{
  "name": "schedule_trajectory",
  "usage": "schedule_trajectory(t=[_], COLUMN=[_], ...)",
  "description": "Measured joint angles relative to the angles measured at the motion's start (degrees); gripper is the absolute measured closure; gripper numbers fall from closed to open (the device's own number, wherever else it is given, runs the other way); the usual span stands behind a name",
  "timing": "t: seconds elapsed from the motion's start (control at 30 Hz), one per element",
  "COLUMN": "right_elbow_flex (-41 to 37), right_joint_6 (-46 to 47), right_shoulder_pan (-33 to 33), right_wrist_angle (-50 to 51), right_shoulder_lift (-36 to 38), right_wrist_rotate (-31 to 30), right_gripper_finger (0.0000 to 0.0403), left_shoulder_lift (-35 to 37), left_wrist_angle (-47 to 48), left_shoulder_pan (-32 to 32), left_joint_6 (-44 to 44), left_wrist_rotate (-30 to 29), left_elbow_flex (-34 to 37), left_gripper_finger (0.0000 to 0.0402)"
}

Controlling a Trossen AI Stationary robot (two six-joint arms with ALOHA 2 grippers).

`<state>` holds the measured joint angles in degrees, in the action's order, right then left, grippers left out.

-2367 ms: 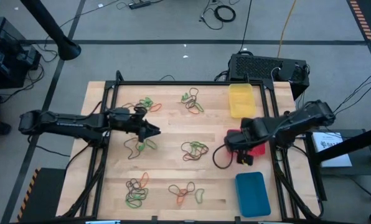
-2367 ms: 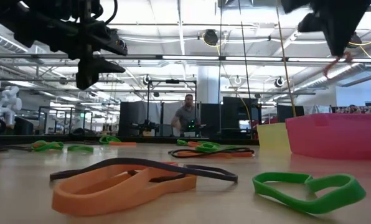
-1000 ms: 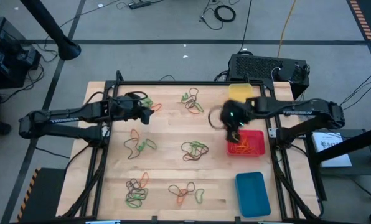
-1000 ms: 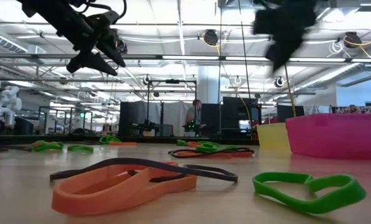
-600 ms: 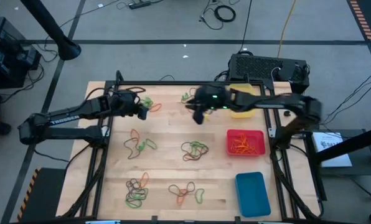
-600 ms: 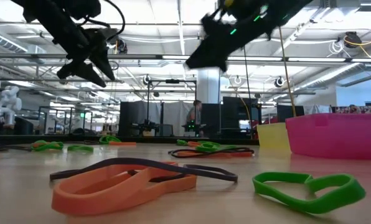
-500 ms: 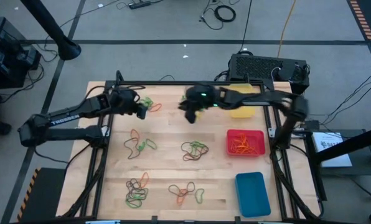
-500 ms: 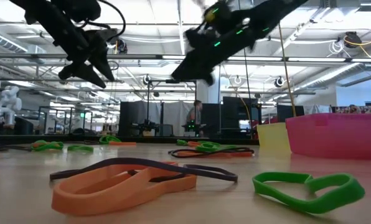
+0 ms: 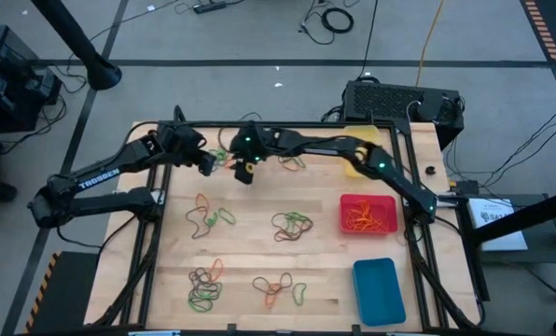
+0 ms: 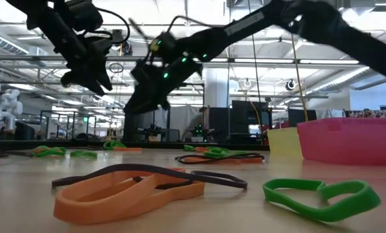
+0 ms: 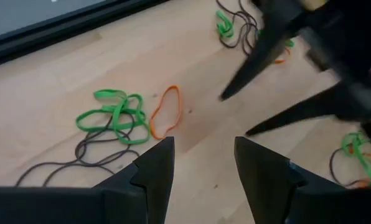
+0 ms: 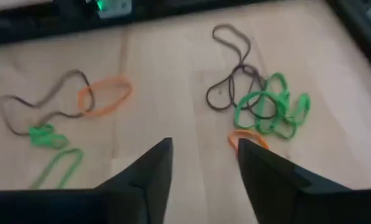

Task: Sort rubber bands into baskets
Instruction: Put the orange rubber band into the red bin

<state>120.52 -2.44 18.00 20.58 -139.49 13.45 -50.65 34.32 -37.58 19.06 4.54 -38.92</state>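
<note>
Rubber bands lie in loose clusters on the wooden table. The far-left cluster (image 9: pixel 221 153) holds green, dark and orange loops (image 11: pixel 114 113). My right gripper (image 9: pixel 243 173) reaches across the table and hovers open just above that cluster (image 12: pixel 269 104), fingers slanting down. My left gripper (image 9: pixel 206 164) hangs open beside it, above the same bands, clear of them. The yellow basket (image 9: pixel 364 164) stands at the far right, partly under the right arm. The red basket (image 9: pixel 368 215) holds orange bands. The blue basket (image 9: pixel 379 290) sits at the near right.
More band clusters lie at the far middle (image 9: pixel 287 152), centre left (image 9: pixel 209 217), centre (image 9: pixel 292 224) and along the near edge (image 9: pixel 203 289) (image 9: pixel 280 291). A black frame rail (image 9: pixel 259 126) borders the table. A black box (image 9: pixel 401 101) stands behind the yellow basket.
My right gripper has swept quickly from above the red basket toward the table's far left, sinking as the arm stretched out, and now hovers by the far-left cluster. My left gripper has swung a little toward the far edge and turned. The orange band it held is now in the red basket; no band on the table has moved.
</note>
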Motion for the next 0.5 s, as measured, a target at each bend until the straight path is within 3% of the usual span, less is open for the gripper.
schedule_trajectory(t=[0.13, 0.3, 0.5], right_elbow_flex=[6.22, 6.65, 6.65], right_joint_6=[-0.26, -0.70, -3.06], right_shoulder_pan=[0.34, 0.31, -0.03], right_wrist_angle=[4.35, 2.10, -0.81], right_shoulder_lift=[-5.05, -7.00, -8.56], right_wrist_rotate=[-1.89, -3.40, -4.94], right_gripper_finger=[0.0178, 0.0132, 0.0116], left_shoulder_lift=[0.00, -0.01, -0.04], left_wrist_angle=[0.92, 2.82, 4.07], left_shoulder_pan=[0.04, -0.11, -0.33], left_joint_6=[-1.75, -4.81, -6.25], left_wrist_rotate=[0.02, -0.33, -0.71], left_elbow_flex=[0.00, 0.00, 0.39], left_gripper_finger=[0.0227, 0.0227, 0.0227])
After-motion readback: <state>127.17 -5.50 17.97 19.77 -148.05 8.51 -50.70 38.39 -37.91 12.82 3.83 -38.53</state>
